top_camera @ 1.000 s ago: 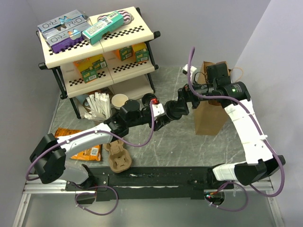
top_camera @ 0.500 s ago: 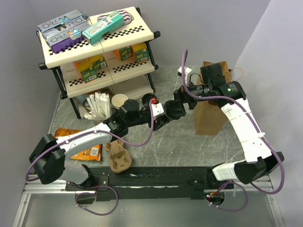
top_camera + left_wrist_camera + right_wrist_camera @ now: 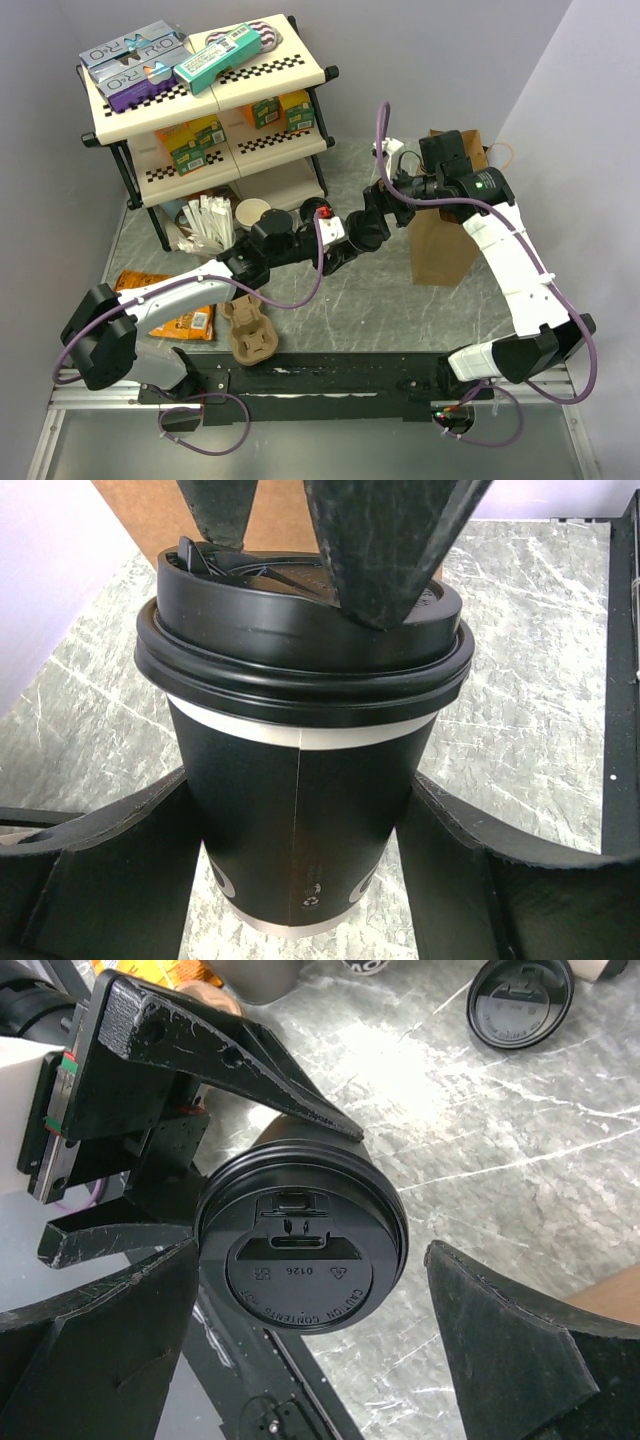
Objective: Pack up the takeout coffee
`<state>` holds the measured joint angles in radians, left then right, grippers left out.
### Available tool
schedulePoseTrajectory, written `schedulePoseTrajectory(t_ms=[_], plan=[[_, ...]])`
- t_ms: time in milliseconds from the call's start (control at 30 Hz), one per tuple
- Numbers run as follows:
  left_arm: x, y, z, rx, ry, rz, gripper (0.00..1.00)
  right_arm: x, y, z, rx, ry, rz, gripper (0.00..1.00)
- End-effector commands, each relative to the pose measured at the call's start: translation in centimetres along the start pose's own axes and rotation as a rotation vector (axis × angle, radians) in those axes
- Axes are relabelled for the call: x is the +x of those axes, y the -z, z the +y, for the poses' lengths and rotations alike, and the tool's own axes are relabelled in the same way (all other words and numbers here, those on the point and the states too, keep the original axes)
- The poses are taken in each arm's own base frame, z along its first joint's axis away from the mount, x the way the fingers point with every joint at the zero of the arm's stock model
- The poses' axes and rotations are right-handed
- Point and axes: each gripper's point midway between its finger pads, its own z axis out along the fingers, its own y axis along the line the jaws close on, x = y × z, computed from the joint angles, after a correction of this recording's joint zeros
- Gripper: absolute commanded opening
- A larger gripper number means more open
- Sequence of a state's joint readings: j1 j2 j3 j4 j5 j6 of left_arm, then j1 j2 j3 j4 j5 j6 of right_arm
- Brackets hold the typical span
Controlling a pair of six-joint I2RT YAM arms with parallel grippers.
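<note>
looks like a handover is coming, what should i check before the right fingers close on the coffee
1. Lid seated on the coffee cup: ok, flush all round.
2. Left fingers grip the cup wall, cup upright: ok.
3. Right fingers open, one on each side of the lid: ok.
4. Right fingers low enough to catch the cup: cannot tell.
5. Paper bag standing: ok.
6. Bag mouth open: cannot tell, the arm covers it.
</note>
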<state>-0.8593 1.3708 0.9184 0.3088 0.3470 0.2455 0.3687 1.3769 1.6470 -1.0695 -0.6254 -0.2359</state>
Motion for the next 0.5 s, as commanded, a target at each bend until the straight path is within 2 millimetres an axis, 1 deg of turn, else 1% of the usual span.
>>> schedulePoseTrajectory(t_ms=[0,233,467], plan=[[-2.7,0.6,0.3,-0.003,-0.012,-0.073,0.55,-1.3,0.6,0.1,0.023,0.040,-0.036,1.00],[-2.9,0.6,0.4,-0.002,-0.017,-0.078,0.55,-1.0,-0.1,0.9,-0.024,0.032,-0.021,1.00],[-3.0,0.7,0.4,-0.005,-0.018,-0.080,0.55,-1.1,-0.6,1.1,-0.040,0.040,-0.015,1.00]])
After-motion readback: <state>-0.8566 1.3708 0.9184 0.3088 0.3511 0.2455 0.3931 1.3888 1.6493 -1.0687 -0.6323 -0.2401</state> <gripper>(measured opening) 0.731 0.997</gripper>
